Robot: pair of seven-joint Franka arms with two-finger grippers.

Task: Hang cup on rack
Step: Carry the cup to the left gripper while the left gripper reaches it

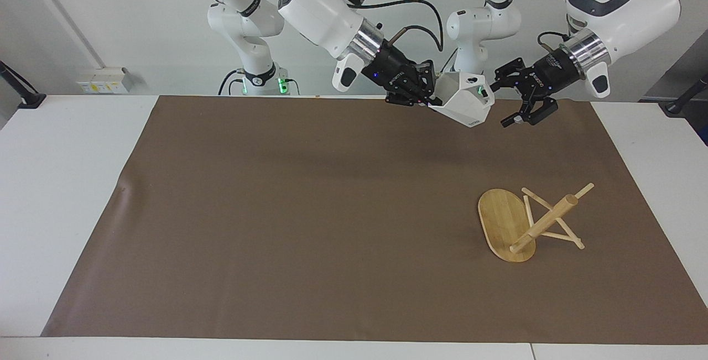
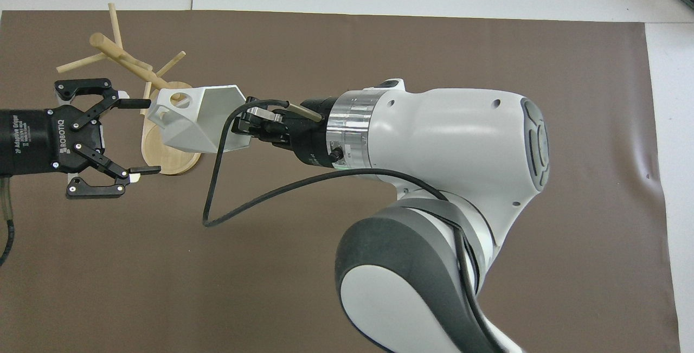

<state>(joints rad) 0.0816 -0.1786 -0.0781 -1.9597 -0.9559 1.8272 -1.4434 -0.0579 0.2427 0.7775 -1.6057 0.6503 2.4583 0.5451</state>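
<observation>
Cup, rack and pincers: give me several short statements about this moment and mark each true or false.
1. The right pincer is shut on the cup. True.
2. The rack stands upright on its base. False: it lies tipped over on the brown mat, post slanting.
3. The left pincer is open beside the cup. True.
4. The cup already hangs on a peg. False: it is held in the air, apart from the rack.
5. The cup rests on the mat. False: it is held above it.

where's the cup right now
The cup is up in the air, held at its rim by the right gripper, handle toward the open left gripper beside it.
</observation>
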